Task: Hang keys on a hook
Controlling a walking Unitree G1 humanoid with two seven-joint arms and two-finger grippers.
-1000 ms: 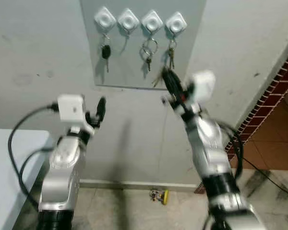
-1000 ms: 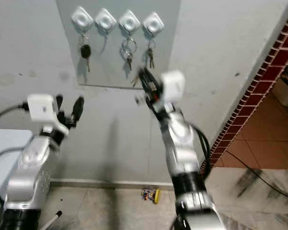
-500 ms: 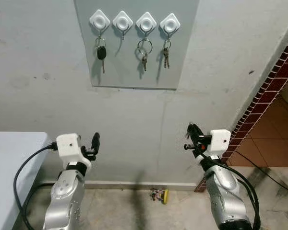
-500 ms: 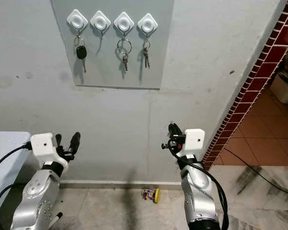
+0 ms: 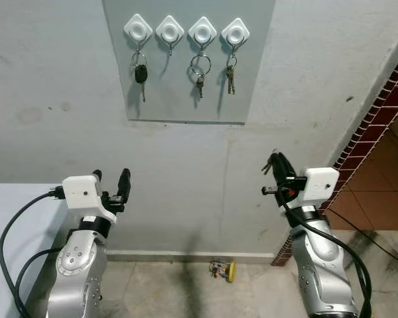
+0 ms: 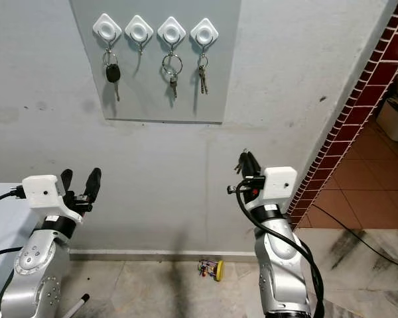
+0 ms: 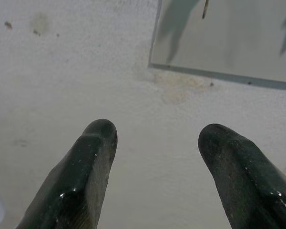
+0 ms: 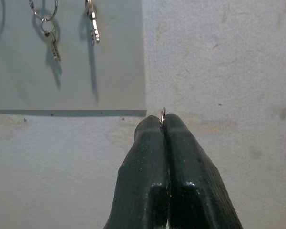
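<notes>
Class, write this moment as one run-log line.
right tool: shut on key ring, below board | left tool: open, idle | hooks: second hook free, other three hold keys | key not hung yet

Uneven lamp light from above fills the scene, with no glare. The hanging keys (image 5: 198, 71) cast faint shadows down onto the grey board (image 5: 252, 79). Head views are sharp; the left wrist view's fingertips (image 7: 93, 143) look slightly soft.

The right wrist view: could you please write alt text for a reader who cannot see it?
Two black jaws pressed shut on a thin metal key ring, pointing at a grey wall. Beyond them, two sets of keys hang on a grey board.
</notes>
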